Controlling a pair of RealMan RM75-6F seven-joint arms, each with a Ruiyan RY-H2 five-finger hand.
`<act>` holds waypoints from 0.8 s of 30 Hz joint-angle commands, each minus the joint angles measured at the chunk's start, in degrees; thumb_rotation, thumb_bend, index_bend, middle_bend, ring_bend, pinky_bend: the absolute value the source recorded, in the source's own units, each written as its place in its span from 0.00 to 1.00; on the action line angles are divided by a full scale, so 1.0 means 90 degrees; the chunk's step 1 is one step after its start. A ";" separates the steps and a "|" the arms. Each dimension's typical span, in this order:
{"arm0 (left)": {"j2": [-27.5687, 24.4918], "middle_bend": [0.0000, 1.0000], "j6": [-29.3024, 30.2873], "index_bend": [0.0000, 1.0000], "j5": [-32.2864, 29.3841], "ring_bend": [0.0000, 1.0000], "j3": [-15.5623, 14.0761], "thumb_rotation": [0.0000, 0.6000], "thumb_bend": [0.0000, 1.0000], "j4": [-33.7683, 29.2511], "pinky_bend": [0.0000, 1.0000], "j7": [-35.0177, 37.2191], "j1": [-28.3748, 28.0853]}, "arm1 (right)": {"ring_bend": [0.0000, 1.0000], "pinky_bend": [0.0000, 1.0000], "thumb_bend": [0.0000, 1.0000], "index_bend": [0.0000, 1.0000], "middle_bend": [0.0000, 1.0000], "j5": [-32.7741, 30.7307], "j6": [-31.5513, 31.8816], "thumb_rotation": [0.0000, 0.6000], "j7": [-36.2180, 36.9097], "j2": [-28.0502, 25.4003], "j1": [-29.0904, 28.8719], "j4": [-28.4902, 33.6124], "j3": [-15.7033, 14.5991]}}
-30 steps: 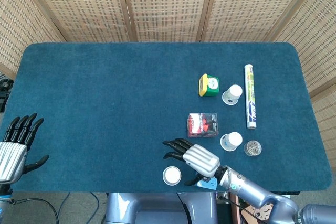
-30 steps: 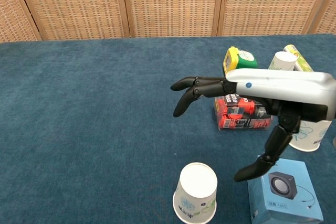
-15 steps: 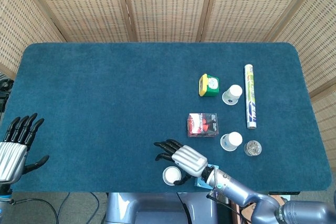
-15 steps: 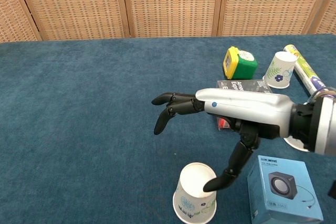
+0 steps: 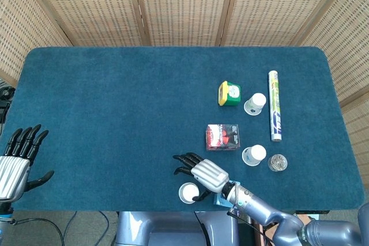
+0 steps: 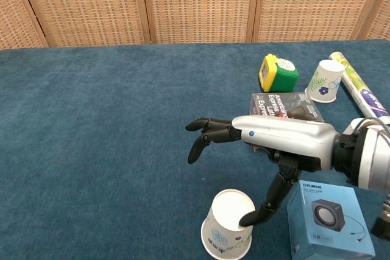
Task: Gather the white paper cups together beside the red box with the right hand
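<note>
A white paper cup [image 5: 188, 193] [image 6: 227, 223] stands upside down near the table's front edge. My right hand [image 5: 199, 171] [image 6: 262, 141] hovers over it with fingers spread and holds nothing, its thumb tip touching the cup's right side. The red box [image 5: 222, 137] [image 6: 286, 106] lies behind the hand. A second cup [image 5: 253, 155] stands just right of the box, and a third cup [image 5: 255, 103] [image 6: 323, 80] stands further back. My left hand [image 5: 17, 159] hovers open at the front left corner, far from everything.
A blue speaker box [image 6: 329, 220] sits right of the front cup, under my right forearm. A green and yellow box [image 5: 229, 93] [image 6: 278, 72], a long printed tube [image 5: 275, 105] [image 6: 359, 86] and a small round jar [image 5: 278, 162] lie at the right.
My right hand moved left and down over the front cup, then eased slightly right. Its thumb now touches the cup, which has tilted a little. The left hand stayed still.
</note>
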State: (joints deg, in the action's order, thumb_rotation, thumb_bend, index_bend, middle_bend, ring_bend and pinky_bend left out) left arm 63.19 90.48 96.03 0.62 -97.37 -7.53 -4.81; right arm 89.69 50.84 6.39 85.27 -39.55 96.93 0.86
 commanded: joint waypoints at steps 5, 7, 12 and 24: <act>0.0011 0.00 -0.0006 0.00 0.0018 0.00 -0.0011 1.00 0.18 -0.0009 0.00 -0.0032 -0.0003 | 0.00 0.00 0.12 0.28 0.00 0.0012 0.0032 1.00 -0.0023 -0.0085 -0.0011 0.0073 -0.0029; 0.0012 0.00 -0.0002 0.00 0.0017 0.00 -0.0009 1.00 0.18 -0.0011 0.00 -0.0036 -0.0002 | 0.00 0.00 0.12 0.28 0.00 -0.0011 0.0023 1.00 -0.0016 -0.0107 -0.0019 0.0112 -0.0030; 0.0014 0.00 -0.0007 0.00 0.0026 0.00 -0.0013 1.00 0.18 -0.0016 0.00 -0.0049 -0.0005 | 0.00 0.00 0.12 0.28 0.00 -0.0014 0.0066 1.00 -0.0148 -0.0159 -0.0055 0.0237 0.0026; 0.0014 0.00 0.0005 0.00 0.0040 0.00 -0.0018 1.00 0.18 -0.0011 0.00 -0.0048 -0.0001 | 0.00 0.00 0.12 0.28 0.00 -0.0239 0.0039 1.00 -0.0497 -0.0362 -0.0033 0.0498 0.0004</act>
State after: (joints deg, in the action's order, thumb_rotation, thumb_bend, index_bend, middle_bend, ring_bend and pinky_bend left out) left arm 63.31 90.52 96.39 0.46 -97.46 -7.96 -4.82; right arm 87.61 51.17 1.99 82.07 -39.88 101.34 0.94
